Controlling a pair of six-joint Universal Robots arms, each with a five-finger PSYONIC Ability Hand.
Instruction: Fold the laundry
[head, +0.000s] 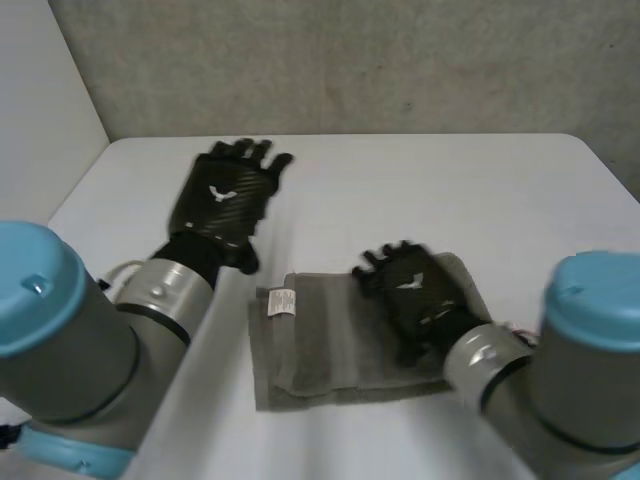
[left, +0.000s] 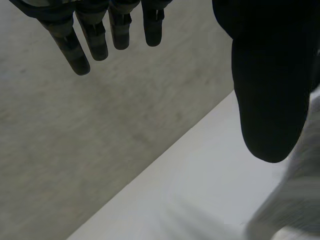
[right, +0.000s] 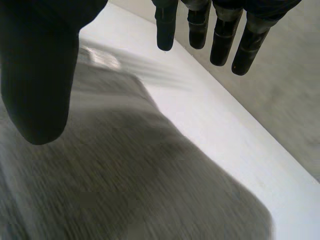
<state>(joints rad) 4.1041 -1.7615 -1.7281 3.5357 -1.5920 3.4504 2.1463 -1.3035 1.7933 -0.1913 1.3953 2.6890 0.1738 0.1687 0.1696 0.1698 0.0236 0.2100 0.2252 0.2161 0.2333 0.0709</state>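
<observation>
The black left hand (head: 228, 195) hangs over the white tabletop (head: 450, 190), fingers straight, holding nothing. At its 4 o'clock lies the grey folded cloth (head: 320, 350) with a small white tag (head: 283, 301). The black right hand (head: 415, 290) is over the cloth's 3 o'clock side, fingers loose, holding nothing.

A folded grey cloth (head: 340, 345) with a white label lies flat on the table.

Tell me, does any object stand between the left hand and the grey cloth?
Nothing visible does. The left hand is open above the white table, beyond the grey cloth at its far left corner, with bare tabletop between them. The right hand, also open, is over the cloth's right part.
</observation>
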